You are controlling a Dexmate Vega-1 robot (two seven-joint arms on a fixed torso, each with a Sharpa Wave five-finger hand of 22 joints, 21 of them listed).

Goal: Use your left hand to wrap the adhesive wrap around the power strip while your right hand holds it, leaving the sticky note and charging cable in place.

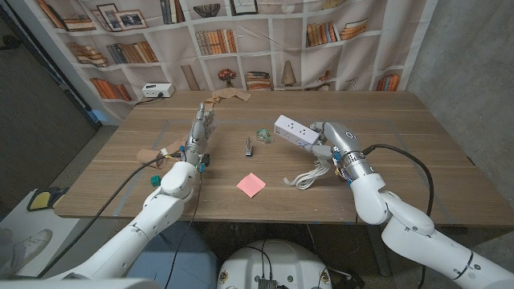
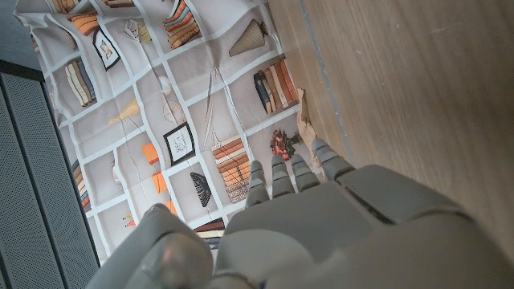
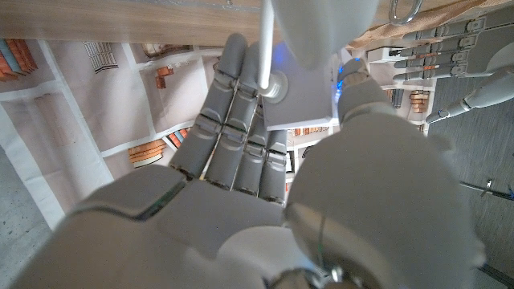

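My right hand (image 1: 325, 138) grips the white oblong power strip (image 1: 292, 131)
Left hand (image 1: 201, 128) upright above the wooden counter (image 1: 401, 160), fingers (image 1: 206, 119) straight, holding nothing

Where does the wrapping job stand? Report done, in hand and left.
Done: right hand holds the power strip up off the table. In hand: left hand is open, holding nothing. Left: fetching the tan wrap and all the winding; sticky note lies untouched.

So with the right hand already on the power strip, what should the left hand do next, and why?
Probably reach forward to the tan adhesive wrap at the table's far edge: the left hand holds nothing, fingers apart, while the right hand holds the power strip lifted.
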